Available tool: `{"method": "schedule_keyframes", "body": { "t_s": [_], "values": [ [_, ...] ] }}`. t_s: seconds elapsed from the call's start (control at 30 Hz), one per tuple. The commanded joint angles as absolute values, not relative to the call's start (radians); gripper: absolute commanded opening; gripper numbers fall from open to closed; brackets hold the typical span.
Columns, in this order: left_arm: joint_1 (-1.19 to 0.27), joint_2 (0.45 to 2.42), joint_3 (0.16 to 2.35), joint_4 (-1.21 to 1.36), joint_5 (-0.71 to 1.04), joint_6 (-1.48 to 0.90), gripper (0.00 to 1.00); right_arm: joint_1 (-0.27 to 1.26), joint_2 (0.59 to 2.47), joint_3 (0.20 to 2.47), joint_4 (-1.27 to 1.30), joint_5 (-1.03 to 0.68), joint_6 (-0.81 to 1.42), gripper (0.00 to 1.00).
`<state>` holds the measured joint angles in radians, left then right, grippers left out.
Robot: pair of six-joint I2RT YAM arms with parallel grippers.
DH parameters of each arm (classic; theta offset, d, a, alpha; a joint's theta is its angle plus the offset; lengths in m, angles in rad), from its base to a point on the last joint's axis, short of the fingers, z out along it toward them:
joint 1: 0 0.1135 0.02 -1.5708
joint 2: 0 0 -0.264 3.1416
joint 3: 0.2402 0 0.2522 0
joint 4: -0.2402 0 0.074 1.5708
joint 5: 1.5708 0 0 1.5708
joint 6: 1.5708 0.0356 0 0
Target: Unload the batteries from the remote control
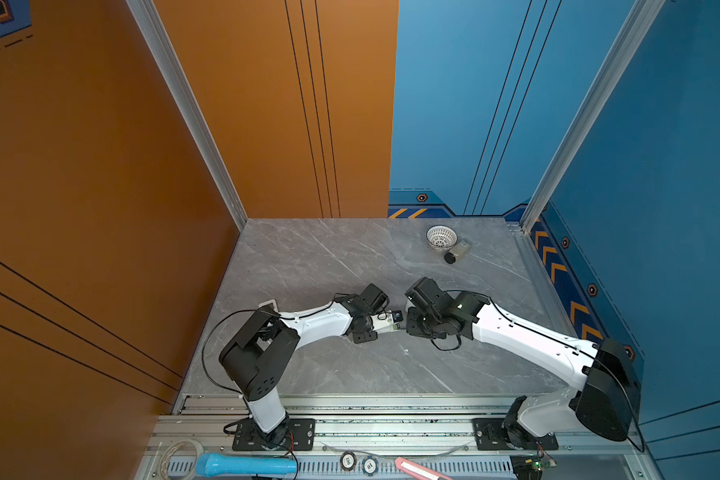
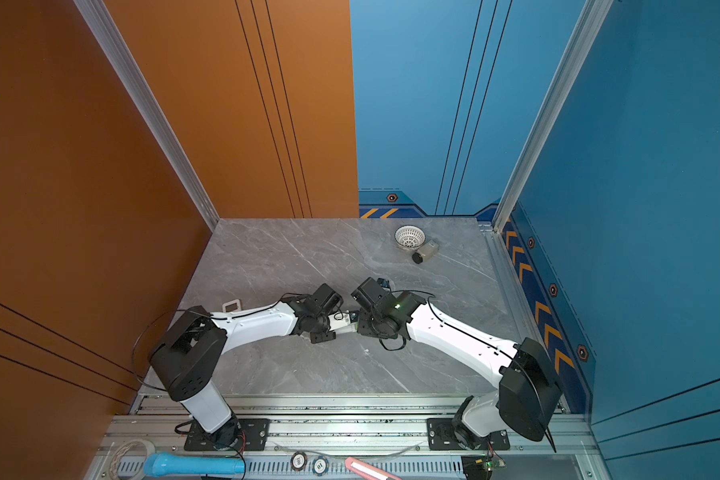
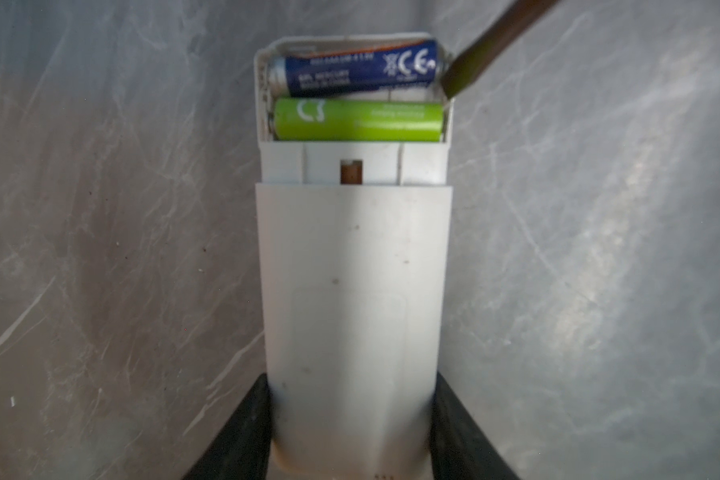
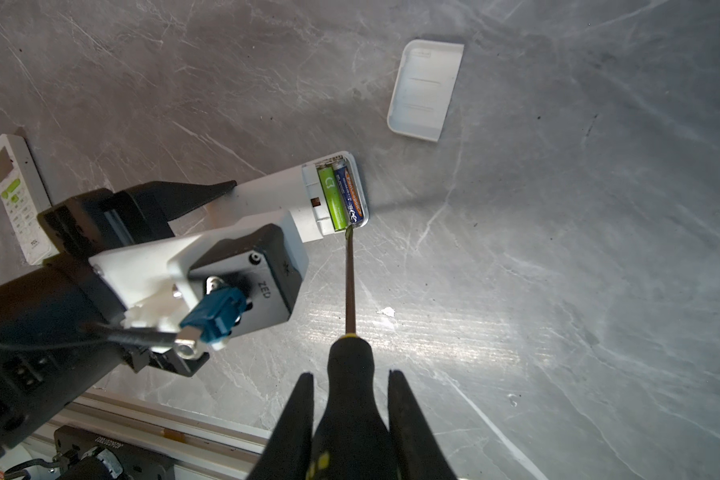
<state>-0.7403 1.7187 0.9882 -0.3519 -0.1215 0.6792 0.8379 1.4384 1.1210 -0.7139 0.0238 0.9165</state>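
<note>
My left gripper (image 3: 352,378) is shut on the lower end of the white remote control (image 3: 352,270), which it holds just above the table with the battery bay uncovered. Two batteries lie side by side in the bay: a blue one (image 3: 354,68) at the outer end, slightly tilted, and a light green one (image 3: 358,121) next to it. My right gripper (image 4: 350,372) is shut on the black-and-yellow handle of a screwdriver (image 4: 349,282). Its tip (image 3: 454,79) rests at one end of the blue battery (image 4: 350,193), against the bay wall. In both top views the two grippers meet mid-table around the remote (image 1: 385,322).
A white battery cover (image 4: 425,89) lies on the grey marble table beyond the remote. A second white remote (image 4: 15,195) lies near the left arm. A white mesh basket (image 1: 441,237) and a small jar (image 1: 458,250) stand at the back right.
</note>
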Motion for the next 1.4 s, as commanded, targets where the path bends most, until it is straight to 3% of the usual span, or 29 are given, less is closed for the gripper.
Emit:
{"method": "schedule_keyframes", "body": {
  "t_s": [0.0, 0.53, 1.0, 1.23, 1.37],
  "values": [
    [-0.755, 1.747, 0.980, -0.406, -0.118, 0.662, 0.06, 0.834, 1.438, 1.096, -0.674, 0.023, 0.922, 0.00],
    [-0.766, 1.730, 0.957, -0.387, -0.143, 0.665, 0.04, 0.827, 1.437, 1.086, -0.661, -0.119, 0.854, 0.00],
    [-0.779, 1.683, 0.884, -0.299, -0.089, 0.742, 0.01, 0.709, 1.472, 1.062, -0.573, -0.415, 0.644, 0.00],
    [-0.776, 1.683, 0.875, -0.276, -0.060, 0.743, 0.00, 0.708, 1.465, 0.943, -0.422, -0.421, 0.635, 0.00],
    [-0.769, 1.689, 0.888, -0.297, -0.032, 0.728, 0.00, 0.739, 1.427, 0.854, -0.314, -0.340, 0.702, 0.00]
  ]
}}
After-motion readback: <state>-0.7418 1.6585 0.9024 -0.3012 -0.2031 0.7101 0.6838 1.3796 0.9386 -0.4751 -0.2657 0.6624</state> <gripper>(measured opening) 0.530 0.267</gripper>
